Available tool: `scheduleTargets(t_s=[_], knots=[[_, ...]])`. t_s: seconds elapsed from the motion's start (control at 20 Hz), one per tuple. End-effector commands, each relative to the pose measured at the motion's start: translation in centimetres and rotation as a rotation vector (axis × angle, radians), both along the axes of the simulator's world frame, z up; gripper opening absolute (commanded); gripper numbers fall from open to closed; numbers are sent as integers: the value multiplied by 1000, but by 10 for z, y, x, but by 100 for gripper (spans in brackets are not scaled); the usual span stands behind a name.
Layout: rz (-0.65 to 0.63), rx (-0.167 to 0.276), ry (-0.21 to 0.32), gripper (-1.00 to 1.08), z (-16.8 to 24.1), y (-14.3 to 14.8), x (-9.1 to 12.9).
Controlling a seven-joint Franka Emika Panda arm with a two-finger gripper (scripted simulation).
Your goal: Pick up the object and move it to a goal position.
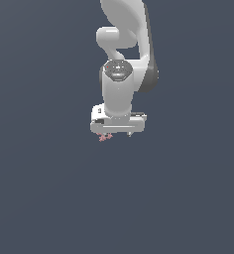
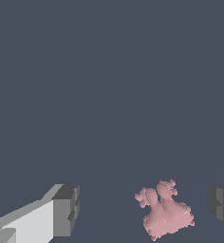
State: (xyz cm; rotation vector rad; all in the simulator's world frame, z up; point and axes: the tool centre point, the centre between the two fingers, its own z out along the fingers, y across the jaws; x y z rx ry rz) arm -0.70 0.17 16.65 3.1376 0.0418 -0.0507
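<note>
The object (image 2: 165,213) is a small pink knobbly piece with short lobes, lying on the dark grey floor. In the wrist view it sits between my two fingertips, nearer one finger than the other and touching neither. My gripper (image 2: 143,209) is open, with the grey pads (image 2: 65,211) wide apart. In the exterior view the white gripper (image 1: 117,134) points straight down, low over the floor. The pink object (image 1: 105,137) peeks out under its side toward the exterior view's left.
The white arm (image 1: 120,89) rises above the gripper toward the top of the exterior view. The dark grey floor (image 1: 188,198) spreads flat all around with no other object showing.
</note>
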Motion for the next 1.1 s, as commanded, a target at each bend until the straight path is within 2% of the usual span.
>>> scheduleTargets(t_s=[0.0,0.4,0.65,1.05], knots=[[0,0,0,100,0,0,0],[-32,-16,-26,100,10,-16,3],[-29,-16,-25,100,9,-16,2],[20,-12,-25,100,-4,-25,-9]])
